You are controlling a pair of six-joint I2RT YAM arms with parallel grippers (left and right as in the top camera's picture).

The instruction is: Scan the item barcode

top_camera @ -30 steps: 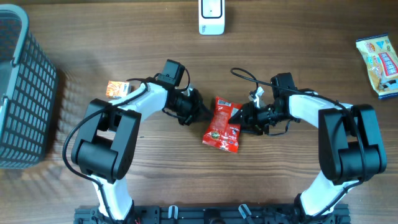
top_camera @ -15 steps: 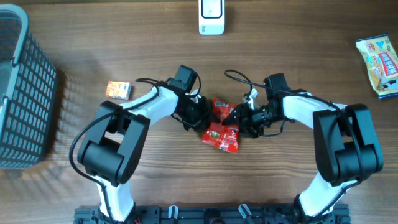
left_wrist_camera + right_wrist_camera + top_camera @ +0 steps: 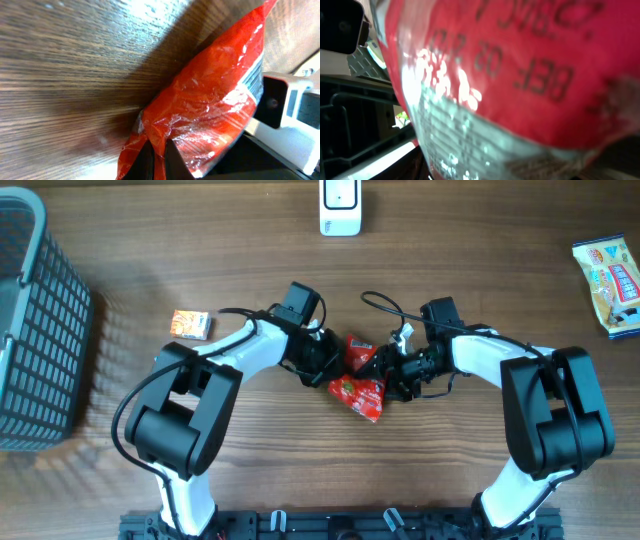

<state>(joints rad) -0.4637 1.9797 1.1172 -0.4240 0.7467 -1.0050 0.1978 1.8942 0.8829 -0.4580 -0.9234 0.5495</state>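
Overhead, at frame ctr, left claw is pinching fully shut a thin edge of the red snack packet, right claw (open or not: cannot tell) is touching its other side, so it is risking slipping/tearing if both pull.

Shows crumpled red packet mid-table, pressed between left gripper and right gripper — white scanner at far edge, basket at left edge.

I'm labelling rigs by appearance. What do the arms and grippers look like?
Left arm and right arm: white curved links between bulky black joints. Left gripper and right gripper: black. A thin black cable loops out at each wrist.
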